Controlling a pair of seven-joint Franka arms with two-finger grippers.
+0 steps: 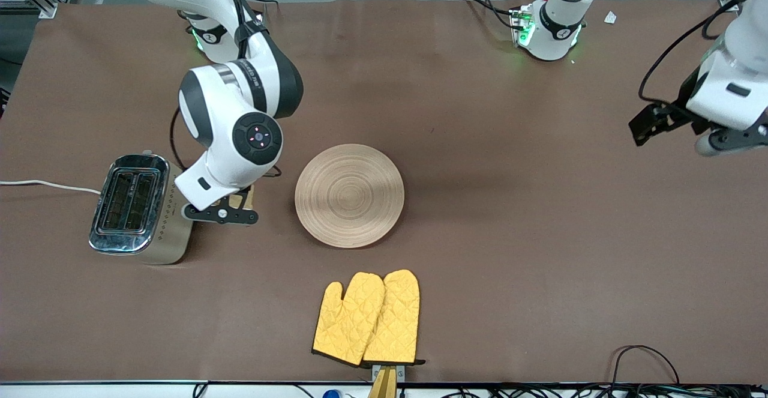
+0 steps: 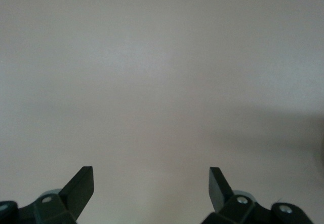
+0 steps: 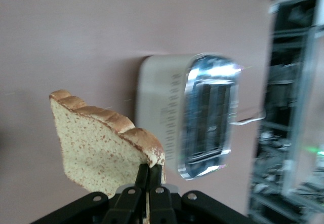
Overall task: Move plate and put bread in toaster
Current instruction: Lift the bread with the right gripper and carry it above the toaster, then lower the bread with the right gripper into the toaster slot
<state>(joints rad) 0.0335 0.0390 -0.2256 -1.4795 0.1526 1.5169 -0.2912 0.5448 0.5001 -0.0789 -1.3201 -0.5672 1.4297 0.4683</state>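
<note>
- The brown table [image 1: 492, 218] is filling the front view, and that overhead look is the only one giving us the whole layout.
- The plate [image 1: 349, 195] is sitting bare near the middle of the table, nearer the front camera than both arm bases; neither wrist view is catching it.
- The yellow oven mitts [image 1: 367, 318] are lying side by side at the table's edge closest to the front camera, well apart from the plate; again only the front view is showing them.
- The toaster [image 1: 139, 209] is standing toward the right arm's end of the table, slots facing up, its white cord [image 1: 48, 185] trailing off the table's end. The right wrist view is looking down onto its chrome top [image 3: 210, 122] and into both slots.
- The right gripper [image 1: 231, 206] is hanging in the air just beside the toaster, between it and the plate, fingers [image 3: 156, 183] pinching tight on the bread [image 3: 104, 150]. From the front, the arm is hiding nearly all of the slice; the right wrist view is showing it held upright by one corner.
- The left gripper [image 1: 651, 123] is waiting over bare table at the left arm's end, and its own wrist view is showing the fingers [image 2: 81, 186] spread wide with nothing but tabletop between them.
</note>
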